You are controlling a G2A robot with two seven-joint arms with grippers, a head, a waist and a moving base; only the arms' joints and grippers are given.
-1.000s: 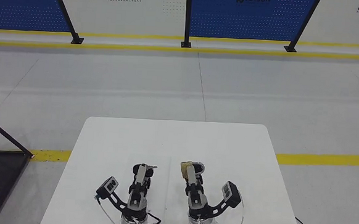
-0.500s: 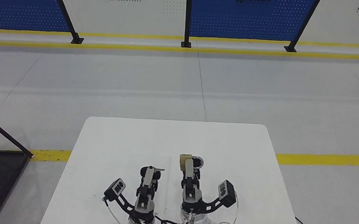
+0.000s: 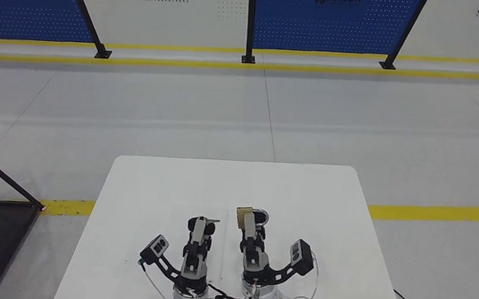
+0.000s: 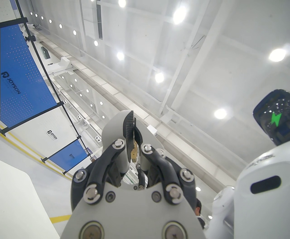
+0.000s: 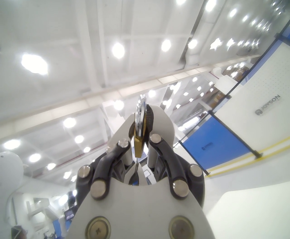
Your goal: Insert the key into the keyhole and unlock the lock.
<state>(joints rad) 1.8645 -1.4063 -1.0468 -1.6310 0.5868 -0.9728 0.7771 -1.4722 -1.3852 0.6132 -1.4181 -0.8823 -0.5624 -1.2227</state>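
— Any writing?
— Dark logos on the far panels.
— And the robot's things?
— Over the near part of the white table, the right gripper pinches the brass lock. Just left, the left gripper pinches the small key.

Lock: polished brass-coloured metal body, bright mirror-like shackle.
Key: brass-toned metal, dull sheen.
Left gripper, right gripper: matt off-white plastic shells, black ribbed pads, semi-gloss black links, bright metal screws.
Table: smooth matt white top.
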